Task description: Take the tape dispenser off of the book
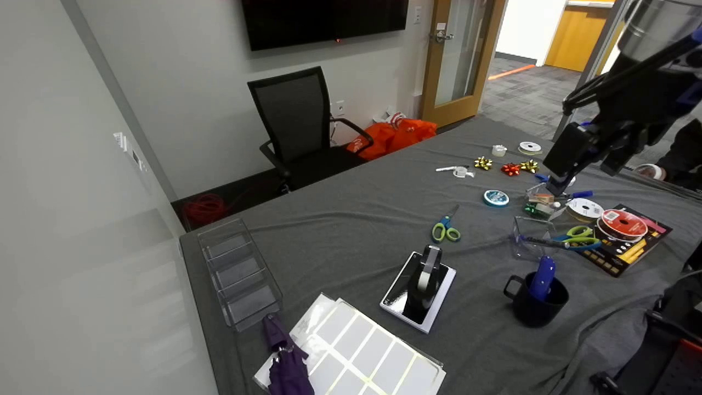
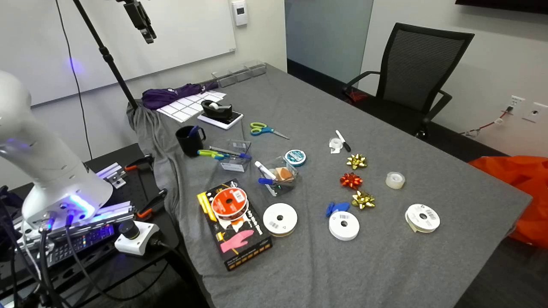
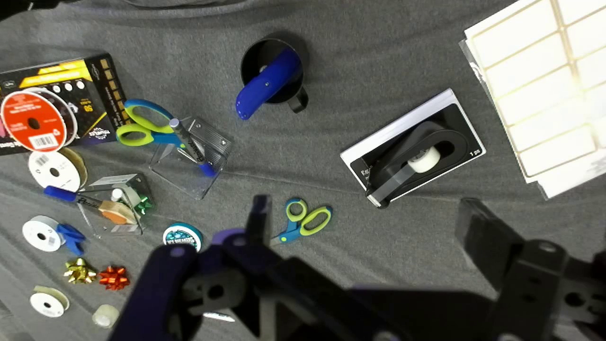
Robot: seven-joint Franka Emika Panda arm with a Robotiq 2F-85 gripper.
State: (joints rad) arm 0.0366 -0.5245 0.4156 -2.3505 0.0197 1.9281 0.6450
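- Hovering well above the grey cloth (image 3: 393,255), the gripper (image 3: 367,206) has its jaws spread wide with nothing held between them; by my reading, the handling part of the task is not yet begun.
- Showing between the jaws in the wrist view, though far below them on the cloth, is a pair of scissors (image 3: 292,231), nearer the jaw on that view's left; it plays no part in the job.
- Beyond the jaws, ahead of the gap's right half in the wrist view, sits the tape dispenser (image 3: 412,156), its cutter end pointing back toward the tool. Both exterior views likewise show it on the book (image 3: 397,128), so its removal looks wholly outstanding.
- Directly beneath the dispenser, at about the same reach from the tool, the book lies flat, a white border showing around its dark cover.
- Left to do, I judge: bring the tool over the dispenser, lower, close across its narrow body, lift, carry it sideways past the book's edge, set it on the cloth, release.
- Farther from the tool, left of the book in the wrist view, stands the mug (image 3: 293,92) with a blue object (image 3: 267,84) inside; past the book's right lie label sheets (image 3: 544,94).
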